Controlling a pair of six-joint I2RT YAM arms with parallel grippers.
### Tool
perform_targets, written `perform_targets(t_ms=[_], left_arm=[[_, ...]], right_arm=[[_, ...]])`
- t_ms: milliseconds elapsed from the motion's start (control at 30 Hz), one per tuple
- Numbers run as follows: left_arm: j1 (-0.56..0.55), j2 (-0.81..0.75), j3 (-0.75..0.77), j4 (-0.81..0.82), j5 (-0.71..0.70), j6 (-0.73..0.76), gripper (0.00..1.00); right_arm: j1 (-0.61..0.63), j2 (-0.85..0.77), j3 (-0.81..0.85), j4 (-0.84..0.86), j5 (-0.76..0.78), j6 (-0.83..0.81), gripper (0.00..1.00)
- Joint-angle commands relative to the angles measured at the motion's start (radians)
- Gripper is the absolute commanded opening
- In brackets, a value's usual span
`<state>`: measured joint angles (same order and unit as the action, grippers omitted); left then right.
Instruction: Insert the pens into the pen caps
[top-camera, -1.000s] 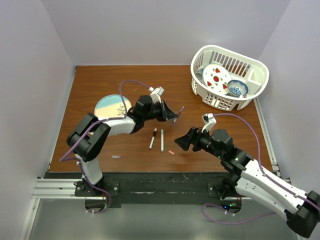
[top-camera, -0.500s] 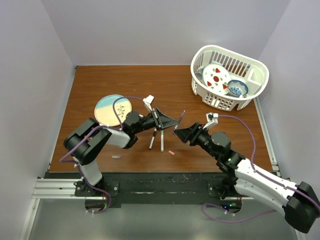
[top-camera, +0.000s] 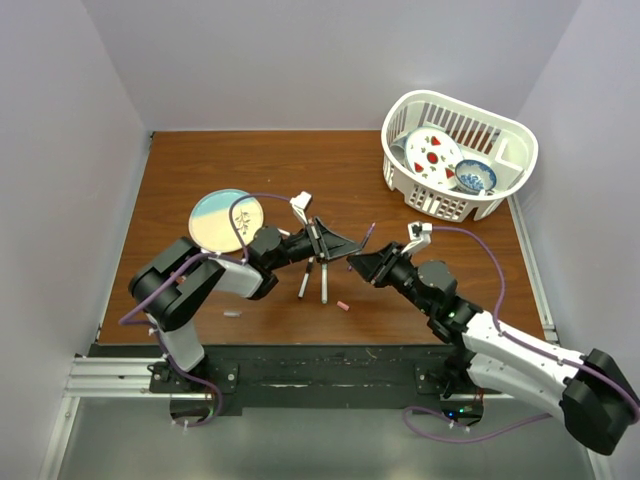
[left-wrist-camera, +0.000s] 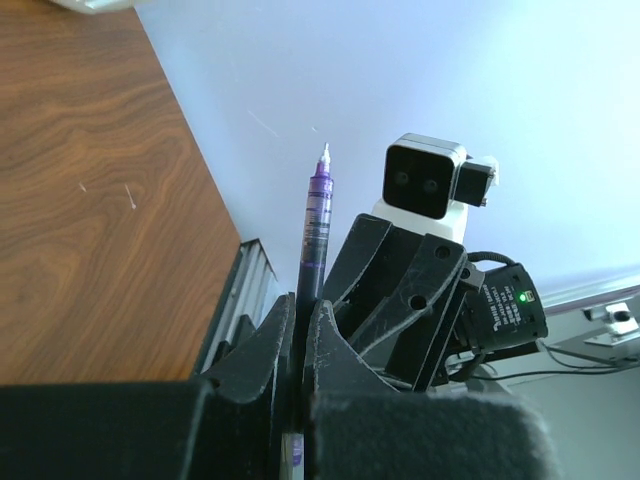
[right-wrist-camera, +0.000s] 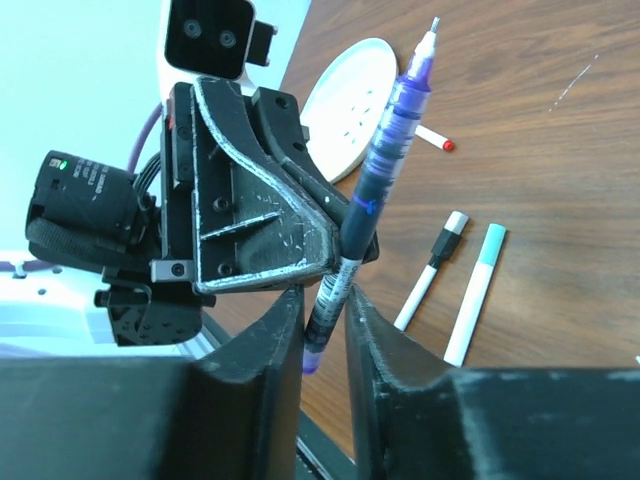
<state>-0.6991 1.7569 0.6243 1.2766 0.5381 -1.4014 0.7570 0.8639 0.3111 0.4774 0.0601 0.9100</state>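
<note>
A dark purple pen (top-camera: 366, 236) stands tilted in the air over the table's middle, tip up, and my left gripper (top-camera: 345, 250) is shut on its lower barrel (left-wrist-camera: 316, 215). From the right, my right gripper (top-camera: 358, 262) has come up around the pen's bottom end (right-wrist-camera: 330, 300). Its jaws are narrowed round the pen, with a slim gap still showing beside it. Below them on the wood lie a white pen with a black section (top-camera: 305, 280) and a white pen with a teal end (top-camera: 324, 282). A small pink cap (top-camera: 343, 305) lies just in front of these.
A round plate (top-camera: 227, 220) sits at the left, with a red-tipped pen (right-wrist-camera: 432, 138) beside it. At the back right stands a white basket (top-camera: 415, 185) holding dishes. A small grey piece (top-camera: 232, 313) lies near the front left edge.
The left arm swung the purple pen toward the middle. The right gripper moved left and up to it and narrowed its wide-open jaws around the pen's lower end.
</note>
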Motion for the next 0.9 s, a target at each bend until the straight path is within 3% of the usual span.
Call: perform_targets(t_ms=[0, 67, 100, 233, 467, 567, 700, 800, 833, 867], left_arm=[[-0.017, -0.034, 0.020, 0.198, -0.010, 0.041, 0.00], [-0.019, -0.042, 0.029, 0.198, -0.003, 0.047, 0.00], [-0.020, -0.043, 0.034, 0.195, 0.005, 0.050, 0.00], [-0.017, -0.072, 0.064, 0.132, 0.040, 0.100, 0.24], [-0.019, -0.119, 0.132, -0.052, 0.091, 0.226, 0.34], [-0.016, -0.120, 0.137, -0.057, 0.108, 0.232, 0.27], [-0.013, -0.126, 0.130, -0.068, 0.112, 0.236, 0.00], [-0.010, -0.135, 0.115, -0.046, 0.111, 0.237, 0.00], [-0.010, -0.139, 0.109, -0.034, 0.109, 0.222, 0.00], [-0.011, -0.139, 0.098, -0.002, 0.105, 0.208, 0.00]], right_arm=[[-0.004, 0.029, 0.022, 0.069, -0.008, -0.002, 0.13], [-0.004, 0.037, 0.025, 0.070, -0.035, -0.013, 0.00], [-0.004, 0.035, 0.025, 0.067, -0.046, -0.016, 0.00], [-0.002, 0.023, 0.016, 0.053, -0.104, -0.042, 0.00], [-0.002, -0.002, 0.020, 0.014, -0.213, -0.077, 0.00], [-0.002, -0.009, 0.026, -0.005, -0.233, -0.088, 0.00], [-0.002, -0.019, 0.034, -0.048, -0.267, -0.106, 0.00], [-0.002, -0.031, 0.028, -0.056, -0.276, -0.105, 0.00], [-0.002, -0.040, 0.028, -0.054, -0.273, -0.099, 0.04], [-0.004, -0.045, 0.022, -0.048, -0.263, -0.085, 0.15]])
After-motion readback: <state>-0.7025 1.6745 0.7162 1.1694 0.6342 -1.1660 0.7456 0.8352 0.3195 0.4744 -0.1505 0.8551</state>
